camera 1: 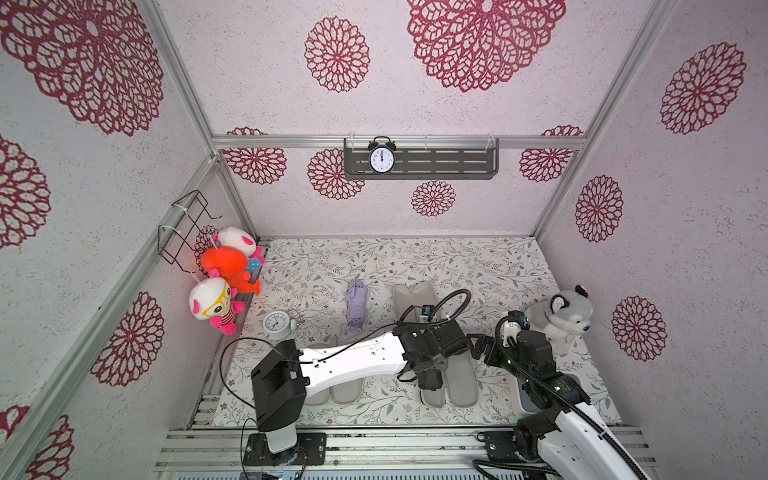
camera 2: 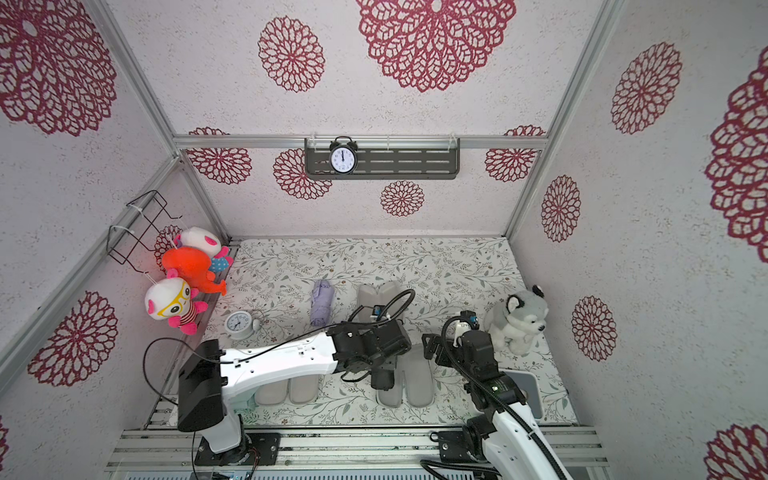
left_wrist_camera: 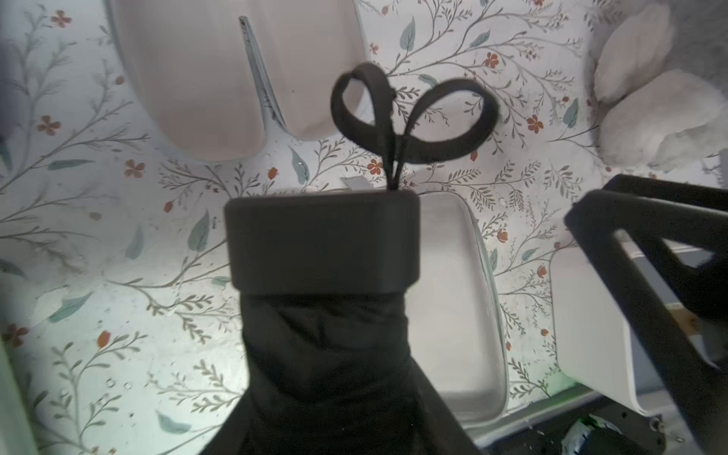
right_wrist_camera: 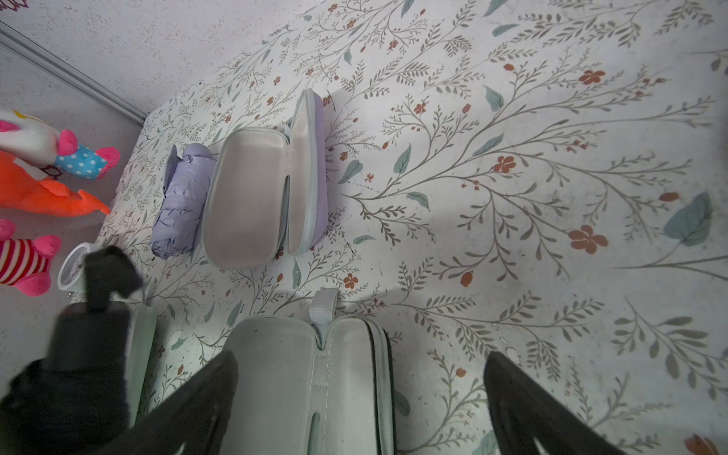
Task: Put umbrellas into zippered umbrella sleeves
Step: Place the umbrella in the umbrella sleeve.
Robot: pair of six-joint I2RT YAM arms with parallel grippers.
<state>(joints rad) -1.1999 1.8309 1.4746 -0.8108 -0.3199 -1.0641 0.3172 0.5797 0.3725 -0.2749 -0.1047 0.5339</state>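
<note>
Slim pickings for reading here. The black alarm clock [camera 1: 381,160] on the far wall shelf [camera 1: 457,163] carries a ring of dial numerals in both top views, probably the usual twelve, but too small to read singly. The white clock [camera 1: 276,323] lying at the left of the surface [camera 1: 478,266] has a numbered dial too, equally blurred. No other lettering is legible.

Left hand [left_wrist_camera: 331,390] in a tight grip, right hand [right_wrist_camera: 360,362] wide open
</note>
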